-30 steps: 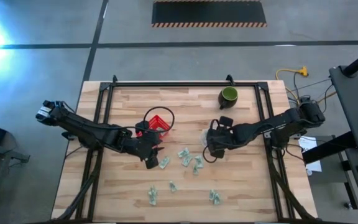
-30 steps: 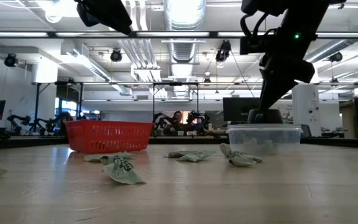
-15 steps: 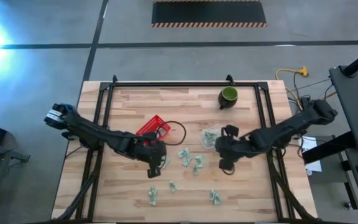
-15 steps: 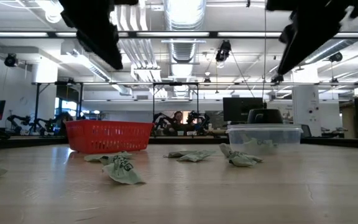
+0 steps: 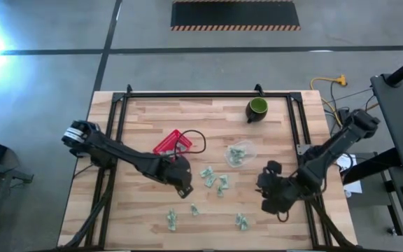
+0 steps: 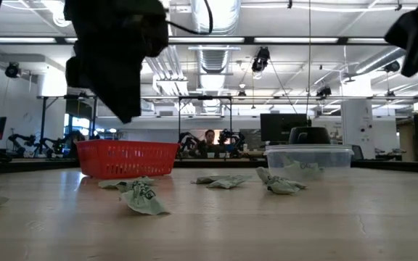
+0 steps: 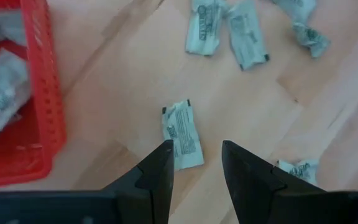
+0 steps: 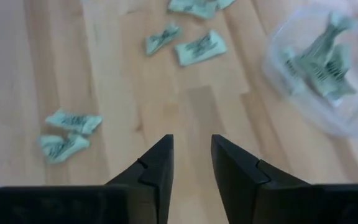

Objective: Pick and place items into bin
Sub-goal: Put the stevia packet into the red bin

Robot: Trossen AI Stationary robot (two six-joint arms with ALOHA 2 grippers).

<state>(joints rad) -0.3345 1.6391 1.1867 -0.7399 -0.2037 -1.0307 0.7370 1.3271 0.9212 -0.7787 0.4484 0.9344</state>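
Note:
Several small pale green-and-white wrapped packets lie loose on the wooden table; more sit in a red basket and in a clear plastic tub. My left gripper hangs open just near of the basket. In the left wrist view its fingers stand on either side of one flat packet without touching it. My right gripper is open and empty, over bare wood toward the near right part of the table. In the right wrist view it is short of the tub.
A dark green cup stands near the far edge. Further packets lie toward the near edge. A black frame rail runs along the table's left, right and far sides. A cable loops beside the basket.
My left gripper has come down and a little toward the near edge, settling over a packet beside the red basket. My right gripper has swung away from the clear tub toward the table's near right corner. The packets, basket and tub have stayed put.

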